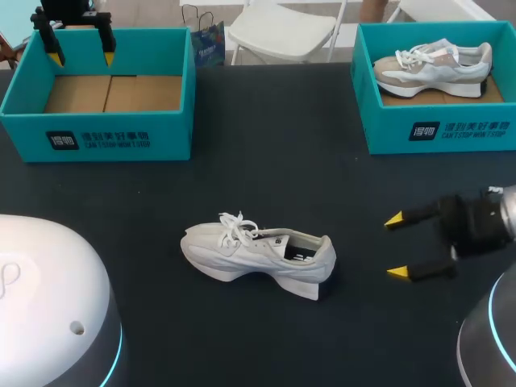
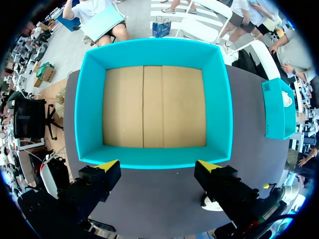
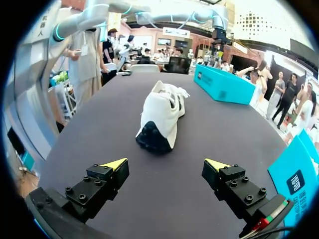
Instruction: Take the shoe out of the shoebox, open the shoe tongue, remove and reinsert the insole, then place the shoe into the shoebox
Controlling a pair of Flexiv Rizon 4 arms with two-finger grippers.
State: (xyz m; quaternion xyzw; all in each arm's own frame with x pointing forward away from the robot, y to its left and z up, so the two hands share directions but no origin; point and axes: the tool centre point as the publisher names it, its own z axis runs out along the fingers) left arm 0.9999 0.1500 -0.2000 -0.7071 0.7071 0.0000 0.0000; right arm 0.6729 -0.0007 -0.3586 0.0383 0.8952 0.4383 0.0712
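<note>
A white sneaker [image 1: 258, 254] stands upright on the dark table, toe to the left, opening facing the camera; the right wrist view shows the sneaker [image 3: 162, 114] heel-first. My right gripper [image 1: 396, 246] is open, a short way right of the heel, nothing between its fingers; in its own view the right gripper [image 3: 166, 165] faces the heel across bare table. My left gripper [image 1: 79, 50] hangs open over the back of the empty teal shoebox [image 1: 101, 133] at far left. From the left wrist, the left gripper [image 2: 158, 166] sits above the near wall of that shoebox [image 2: 154, 157].
A second teal shoebox [image 1: 439, 129] at the far right holds a grey and beige sneaker [image 1: 434, 68]; the same box [image 3: 222, 85] lies at the right edge of the right wrist view. A small blue bag [image 1: 206, 44] stands behind the table's far edge.
</note>
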